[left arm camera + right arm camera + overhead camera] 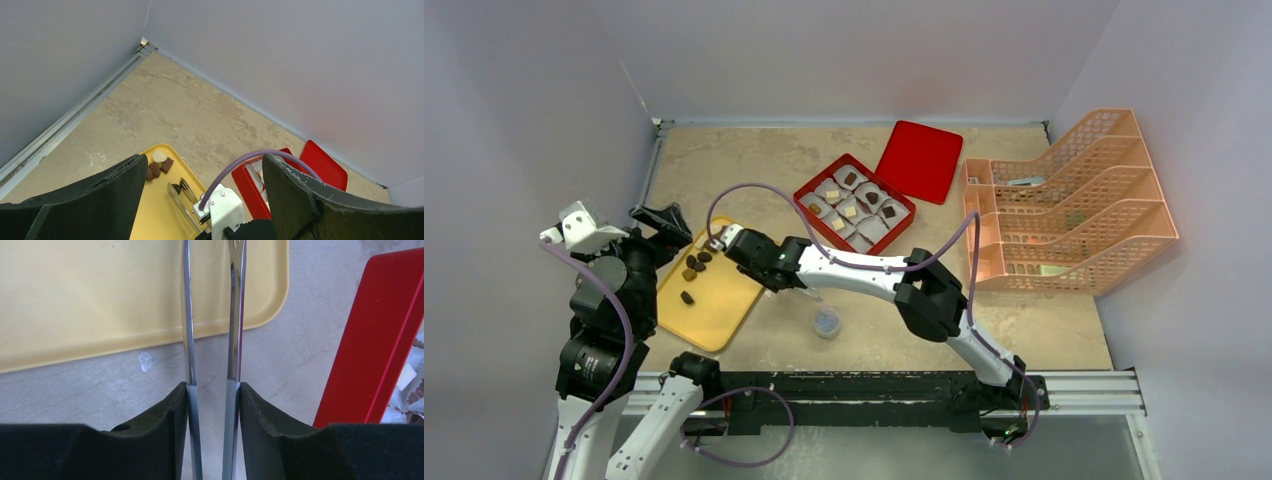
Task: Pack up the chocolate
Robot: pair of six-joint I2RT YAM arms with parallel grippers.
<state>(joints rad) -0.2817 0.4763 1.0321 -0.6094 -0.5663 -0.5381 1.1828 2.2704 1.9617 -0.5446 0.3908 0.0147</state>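
Closest to the right wrist camera, the black pads (165, 415) of the right gripper (214, 390) are clamped on a pair of steel tongs (233, 315), one pad on the outside of each blade. The two blades run forward from the pads with a narrow gap between them, and a dark brown chocolate shows in that gap at the tips. Beyond the pads the blades cross bare table and reach over the rim of a yellow tray (100, 300). Off to one side of the fingers stands the wall of a red box (380, 340).

The left gripper (202, 165) hangs above the tray's edge with its fingers (100, 200) spread wide and nothing between them. Ahead of them, on the tray, the chocolate (157, 167) lies in a small cluster of brown lumps and one pale one, just beside the tong tips. More pieces sit in the white paper liners (871, 228) of the box.
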